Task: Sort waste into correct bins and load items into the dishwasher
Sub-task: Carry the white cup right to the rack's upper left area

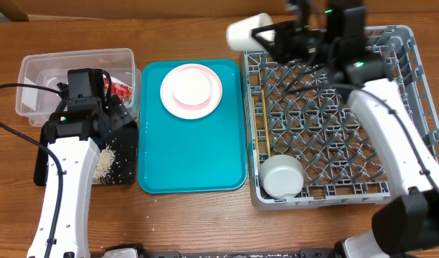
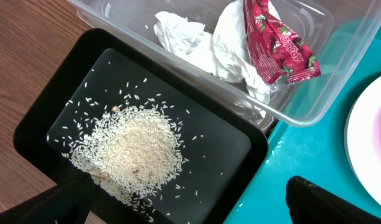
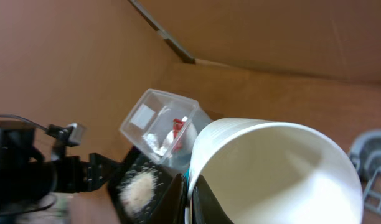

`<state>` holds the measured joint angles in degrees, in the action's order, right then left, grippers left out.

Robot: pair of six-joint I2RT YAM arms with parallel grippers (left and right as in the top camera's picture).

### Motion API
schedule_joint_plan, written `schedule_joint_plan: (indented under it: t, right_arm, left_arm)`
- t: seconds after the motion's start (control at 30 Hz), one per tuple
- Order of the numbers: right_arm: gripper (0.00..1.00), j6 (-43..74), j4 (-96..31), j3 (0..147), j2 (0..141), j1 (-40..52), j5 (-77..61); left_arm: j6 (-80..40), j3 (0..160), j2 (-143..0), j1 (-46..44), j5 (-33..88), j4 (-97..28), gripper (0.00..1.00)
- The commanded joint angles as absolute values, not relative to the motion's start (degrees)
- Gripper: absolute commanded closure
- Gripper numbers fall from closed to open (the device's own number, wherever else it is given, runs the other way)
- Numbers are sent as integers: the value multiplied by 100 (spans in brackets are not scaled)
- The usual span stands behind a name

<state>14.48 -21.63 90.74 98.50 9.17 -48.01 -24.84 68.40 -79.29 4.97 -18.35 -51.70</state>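
Waste looks sorted: crumpled white napkin (image 2: 184,37) and red wrapper (image 2: 277,43) in the clear plastic tub (image 1: 33,72), rice (image 2: 131,152) in the black tray (image 2: 53,106) beneath the empty, wide-open left gripper (image 2: 190,186). Round pink plate (image 1: 167,92) sits unloaded on the teal tray (image 1: 191,158). Right gripper (image 3: 190,199) pinches the small white cup (image 3: 271,174) at the grey dish rack (image 1: 327,193)'s far left corner.

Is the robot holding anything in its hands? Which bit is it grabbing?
The right gripper pinches the small white cup by its rim. The left gripper is open and holds nothing.
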Motion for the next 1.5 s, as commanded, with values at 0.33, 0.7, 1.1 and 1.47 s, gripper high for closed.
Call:
schedule_joint_plan:
  t: [0.33, 0.7, 1.1, 1.47]
  right_arm:
    - [96, 2001, -1957, 9155, 11286, 294, -7063]
    - [96, 1997, -1940, 9148, 12057, 292, -7065]
    - [96, 1977, -1857, 9144, 12064, 349, -7212]
    - [96, 1975, -1868, 9087, 12064, 519, -7035]
  left_arm:
    - [-2421, 6906, -7874, 513, -1796, -5162, 0]
    - [-2421, 6906, -7874, 513, -1796, -5162, 0]
    - [-2421, 6906, -7874, 513, -1793, -5164, 0]
    - [-2421, 6906, -7874, 513, -1793, -5162, 0]
